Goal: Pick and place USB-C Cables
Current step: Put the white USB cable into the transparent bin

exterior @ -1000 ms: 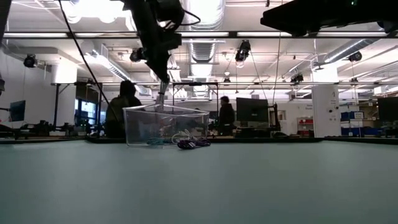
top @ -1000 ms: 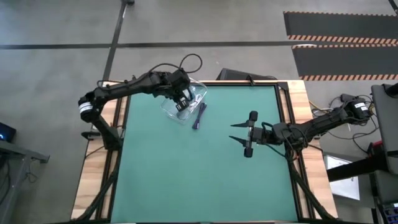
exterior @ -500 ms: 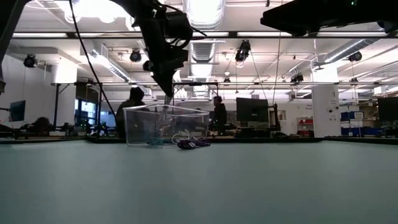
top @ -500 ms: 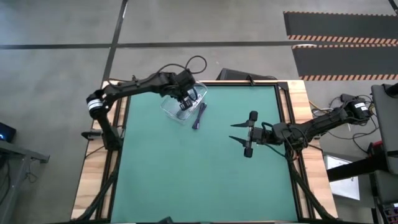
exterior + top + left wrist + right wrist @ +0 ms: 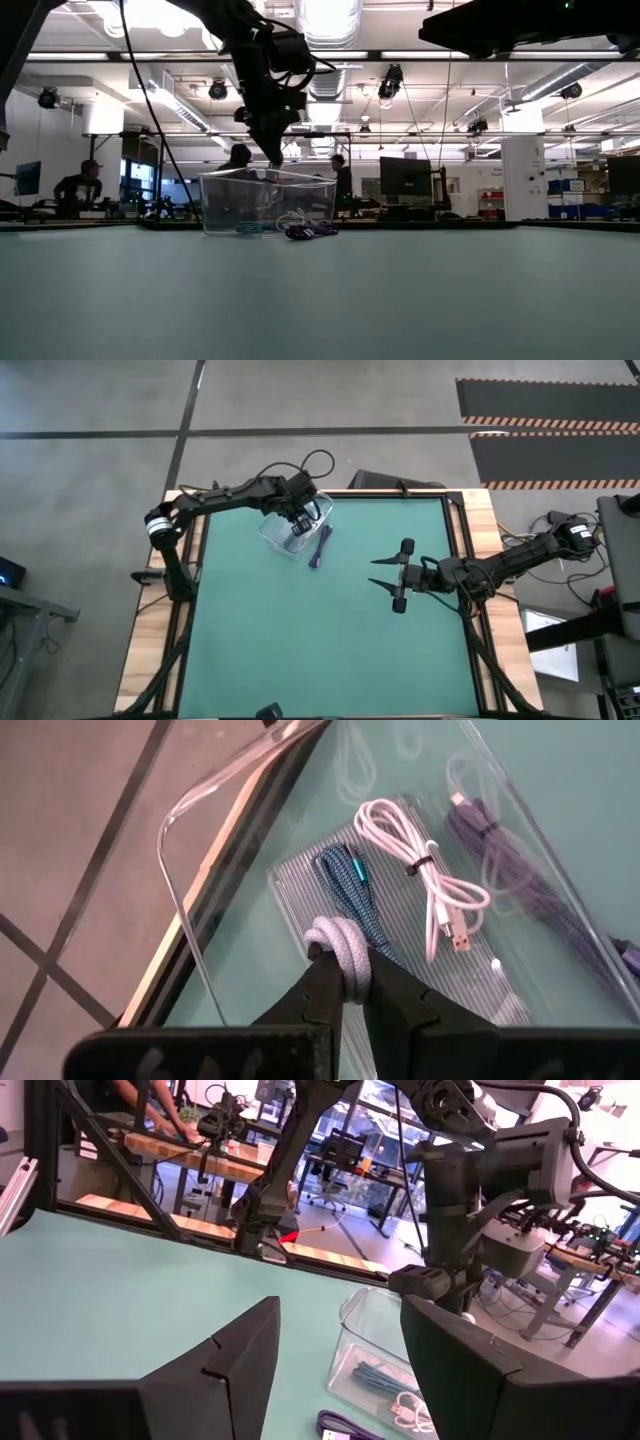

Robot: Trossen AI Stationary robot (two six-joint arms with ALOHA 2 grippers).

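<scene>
My left gripper (image 5: 299,520) hangs over the clear plastic box (image 5: 268,536) at the table's far left and is shut on a pale white cable bundle (image 5: 338,938). In the box lie a teal cable (image 5: 348,888) and a white cable (image 5: 425,875). A dark purple cable (image 5: 320,547) lies on the table just right of the box. My right gripper (image 5: 386,573) is open and empty, right of the table's middle. In the low view the left fingertips (image 5: 275,158) stand just above the box's rim. My left gripper pinches the white bundle by a looped end (image 5: 336,932) between its two fingers. The fingers come from above, pointing down into the box. The loop sticks out past the fingertips, clear of the box floor; the fingers hide the rest of the bundle.
The box's walls (image 5: 230,205) stand below the left gripper's fingers. The right wrist view shows the box (image 5: 372,1325) and the left arm (image 5: 450,1200) beyond it. The green mat (image 5: 300,640) lies bare near the front. People move in the room behind the table.
My left gripper has shifted a little toward the table's right edge over the box and stays shut on the white bundle.
</scene>
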